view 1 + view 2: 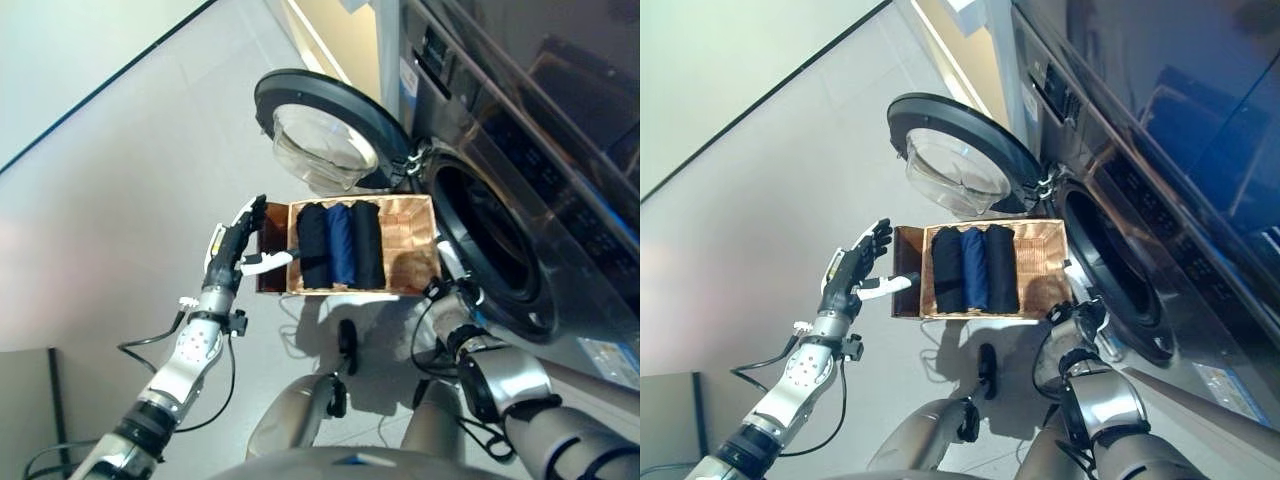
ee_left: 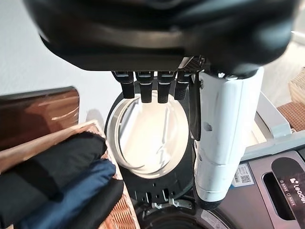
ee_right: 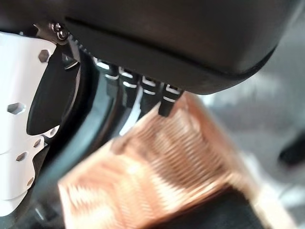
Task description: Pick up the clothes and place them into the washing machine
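The clothes point(image 1: 340, 244), two black and one blue, lie folded in a basket point(image 1: 410, 240) on a brown stand, just beside the washing machine point(image 1: 520, 180). Its round door point(image 1: 330, 130) hangs wide open above the basket. The left hand point(image 1: 235, 245) floats by the basket's far side, fingers point(image 1: 876, 238) straight, holding nothing. The right hand point(image 1: 1080, 318) is by the basket's edge nearest the machine; its fingers are spread.

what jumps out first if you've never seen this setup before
The washing machine on the right, its round door swung wide open. Before it sits a wicker basket holding three folded clothes, two black and one blue. The left hand hovers open beside the basket, the right hand at its other end.
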You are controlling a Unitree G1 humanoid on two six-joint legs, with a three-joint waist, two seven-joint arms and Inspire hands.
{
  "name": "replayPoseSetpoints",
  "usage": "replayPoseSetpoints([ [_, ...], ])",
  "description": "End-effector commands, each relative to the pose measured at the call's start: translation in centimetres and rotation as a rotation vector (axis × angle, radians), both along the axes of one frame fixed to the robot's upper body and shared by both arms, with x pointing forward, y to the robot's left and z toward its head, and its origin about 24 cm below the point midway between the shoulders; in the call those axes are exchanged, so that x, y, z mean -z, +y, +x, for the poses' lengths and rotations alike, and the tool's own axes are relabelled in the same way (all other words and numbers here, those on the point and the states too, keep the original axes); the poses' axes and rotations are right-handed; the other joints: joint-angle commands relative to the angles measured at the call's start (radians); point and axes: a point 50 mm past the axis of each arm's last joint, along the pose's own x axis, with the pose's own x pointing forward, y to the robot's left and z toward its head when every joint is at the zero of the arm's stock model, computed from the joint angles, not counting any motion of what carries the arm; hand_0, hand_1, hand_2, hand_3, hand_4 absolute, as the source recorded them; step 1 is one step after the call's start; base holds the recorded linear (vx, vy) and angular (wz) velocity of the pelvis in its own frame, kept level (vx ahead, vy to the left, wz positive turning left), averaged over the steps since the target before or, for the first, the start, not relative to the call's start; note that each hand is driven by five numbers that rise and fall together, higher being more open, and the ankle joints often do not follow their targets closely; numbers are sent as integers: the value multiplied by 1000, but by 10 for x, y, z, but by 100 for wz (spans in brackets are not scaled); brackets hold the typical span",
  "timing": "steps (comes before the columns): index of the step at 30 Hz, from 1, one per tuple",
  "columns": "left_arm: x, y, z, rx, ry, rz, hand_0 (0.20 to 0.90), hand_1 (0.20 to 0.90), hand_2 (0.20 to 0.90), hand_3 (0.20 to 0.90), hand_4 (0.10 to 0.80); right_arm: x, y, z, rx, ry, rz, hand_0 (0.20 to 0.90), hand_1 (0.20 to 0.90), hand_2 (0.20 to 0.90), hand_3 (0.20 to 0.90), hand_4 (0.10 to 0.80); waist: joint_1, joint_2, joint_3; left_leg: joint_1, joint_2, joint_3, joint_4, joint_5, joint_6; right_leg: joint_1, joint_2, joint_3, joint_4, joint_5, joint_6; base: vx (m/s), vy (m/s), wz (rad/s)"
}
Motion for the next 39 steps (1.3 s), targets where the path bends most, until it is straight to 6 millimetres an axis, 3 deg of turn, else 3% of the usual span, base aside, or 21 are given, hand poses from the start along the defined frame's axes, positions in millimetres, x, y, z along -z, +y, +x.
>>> replayPoseSetpoints([
  [1, -40, 24, 12, -83, -197, -10, 900, 900, 900, 900, 800, -43, 31, 42, -342, -91, -300, 900, 900, 900, 900, 800, 18, -32, 32, -93, 69, -58, 85, -83, -115, 78, 7, -15, 18, -133, -25, -43, -47, 2],
  [9, -40, 35, 10, -143, -193, -5, 900, 900, 900, 900, 800, -76, 63, 67, -643, -101, -676, 900, 900, 900, 900, 800, 18, -118, 73, -112, 91, -78, 101, -75, -117, 76, 27, -41, 34, -139, -30, -30, -24, 3],
  [16, -50, 39, 14, -163, -229, 21, 900, 900, 900, 900, 800, -86, 62, 74, -619, -94, -710, 900, 900, 900, 900, 800, 39, -173, 102, -138, 101, -108, 119, -74, -120, 78, 34, -77, 48, -152, -35, -9, -28, 19],
  [22, -70, 37, 21, -169, -310, 33, 900, 900, 900, 900, 800, -93, 49, 79, -537, -49, -699, 900, 900, 900, 900, 800, 86, -226, 137, -191, 105, -144, 146, -81, -125, 73, 35, -124, 68, -170, -39, 38, -38, 19],
  [24, -76, 36, 23, -177, -342, 27, 900, 900, 900, 900, 800, -95, 45, 79, -508, -40, -693, 900, 900, 900, 900, 800, 100, -242, 140, -194, 108, -156, 154, -114, -133, 82, 42, -125, 74, -201, -33, 127, -55, 19],
  [29, -89, 32, 25, -176, -402, 15, 900, 900, 900, 900, 800, -100, 33, 80, -443, -22, -674, 900, 900, 900, 900, 800, 129, -260, 166, -236, 100, -171, 184, -128, -132, 69, 45, -144, 87, -212, -38, 20, -9, 13],
  [39, -97, 23, 30, -188, -447, -13, 900, 900, 900, 900, 800, -110, 32, 84, -409, -34, -671, 900, 900, 900, 900, 800, 164, -267, 204, -303, 83, -192, 220, -139, -131, 51, 43, -173, 97, -223, -38, 32, 4, 13],
])
